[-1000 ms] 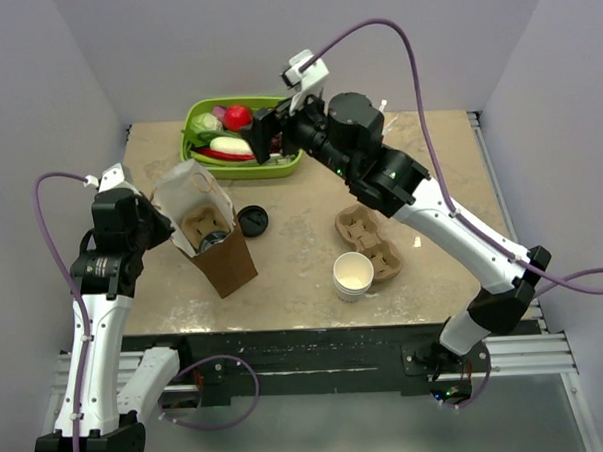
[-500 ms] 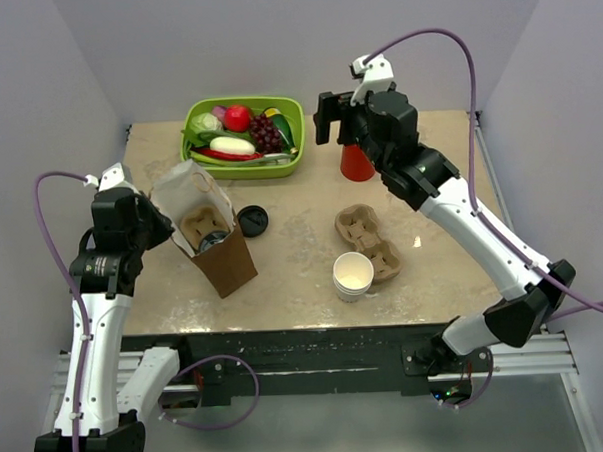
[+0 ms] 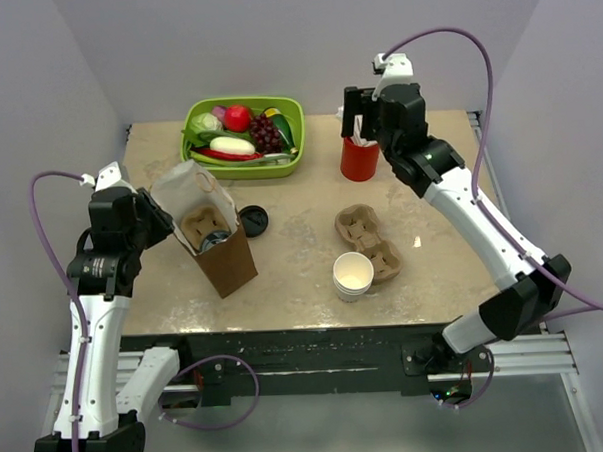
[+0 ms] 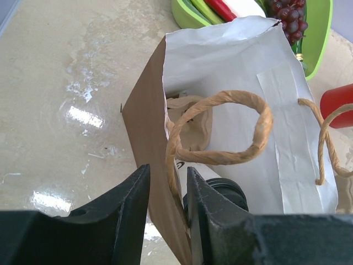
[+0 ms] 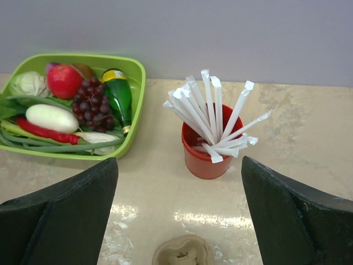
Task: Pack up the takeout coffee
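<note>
left tool (image 4: pixel 167 176) slightly spread astride bag (image 4: pixel 144 110) wall | right tool (image 5: pixel 179 163) spread wide | takeout coffee (image 4: pixel 225 190) in bag

Twine handle (image 4: pixel 263 124) arches across the mouth of the paper bag (image 4: pixel 220 61), narrowing entry.

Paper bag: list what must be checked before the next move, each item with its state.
1. Takeout coffee inside the paper bag: ok, its black lid shows in the mouth.
2. Bag standing on the table, mouth open: ok.
3. Coffee seated level inside: cannot tell, mostly hidden.
4. Left claw free of the bag: not ok, jaws apart but the bag wall and a twine handle pass between them.
5. Right claw open and empty: ok, above the red cup of straws.
</note>
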Controlling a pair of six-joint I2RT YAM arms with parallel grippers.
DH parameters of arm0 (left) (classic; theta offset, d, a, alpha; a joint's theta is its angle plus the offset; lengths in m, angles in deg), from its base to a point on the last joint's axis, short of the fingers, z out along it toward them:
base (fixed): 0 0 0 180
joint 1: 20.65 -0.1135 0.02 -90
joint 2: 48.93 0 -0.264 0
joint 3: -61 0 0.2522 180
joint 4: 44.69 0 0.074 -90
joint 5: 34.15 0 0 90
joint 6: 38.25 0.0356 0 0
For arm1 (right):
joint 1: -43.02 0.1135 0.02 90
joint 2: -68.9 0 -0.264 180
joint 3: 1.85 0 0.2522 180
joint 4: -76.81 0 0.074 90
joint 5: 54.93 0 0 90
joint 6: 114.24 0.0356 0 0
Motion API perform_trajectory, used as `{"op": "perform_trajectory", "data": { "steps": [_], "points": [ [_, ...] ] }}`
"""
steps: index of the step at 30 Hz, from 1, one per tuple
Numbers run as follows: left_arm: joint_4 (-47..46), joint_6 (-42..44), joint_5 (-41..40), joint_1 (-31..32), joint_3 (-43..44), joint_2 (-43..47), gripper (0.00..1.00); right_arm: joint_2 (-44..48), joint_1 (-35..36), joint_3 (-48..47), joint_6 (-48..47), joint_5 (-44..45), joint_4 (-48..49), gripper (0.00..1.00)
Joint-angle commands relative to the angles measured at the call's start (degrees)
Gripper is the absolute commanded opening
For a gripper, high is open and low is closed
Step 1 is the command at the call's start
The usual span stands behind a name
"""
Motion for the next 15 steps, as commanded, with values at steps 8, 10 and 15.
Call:
{"op": "perform_trajectory", "data": {
  "steps": [8, 10, 15],
  "points": [
    [0.91, 0.09, -0.51, -0.20, 3.99, 0.77, 0.48, -8.34, -1.92, -6.06, -2.25, 0.90, -6.41, 0.84],
    [1.26, 0.09, -0.69, -0.20, 4.34, 1.12, 0.52, -9.40, -3.06, -5.71, -1.02, 0.38, -7.47, 0.82],
    [1.79, 0.44, -0.86, -0.20, 5.22, 1.30, 0.54, -13.18, -4.21, -4.65, -0.14, 1.96, -6.95, 0.82]
  ]
}}
